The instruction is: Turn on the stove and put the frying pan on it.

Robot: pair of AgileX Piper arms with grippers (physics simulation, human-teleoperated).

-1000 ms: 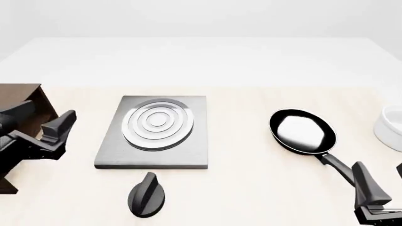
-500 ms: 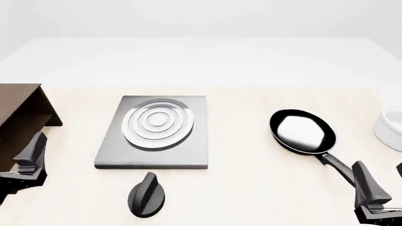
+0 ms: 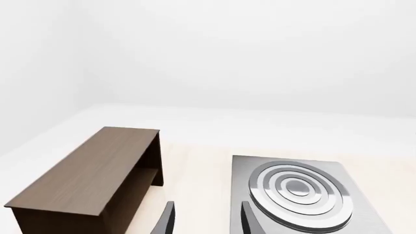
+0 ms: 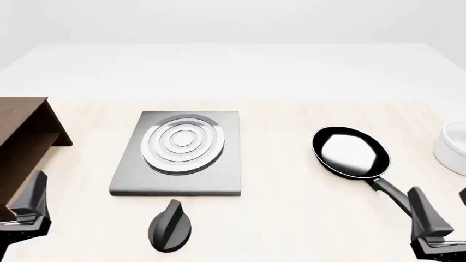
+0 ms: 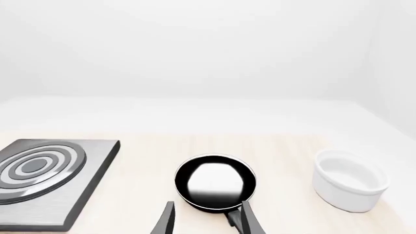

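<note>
Right now my left gripper (image 4: 16,210) sits low at the near left corner, fingers spread with nothing between them; my right gripper (image 4: 444,213) is low at the near right, likewise parted and empty. From the left gripper, the stove (image 4: 180,153) lies ahead and inward, and its knob (image 4: 171,226) rests on the table (image 4: 291,218) inward of that hand, apart from the plate's near edge. Only the front view shows me that knob; neither wrist camera catches it. The frying pan (image 4: 351,152) lies ahead of my right gripper, a bit inward, its handle (image 4: 389,191) pointing back toward that hand's outer finger. The right wrist view shows the white bowl (image 5: 349,180) whole, while the front view clips it. The left wrist view gives me the wooden cabinet (image 3: 91,175) outward of the stove
</note>
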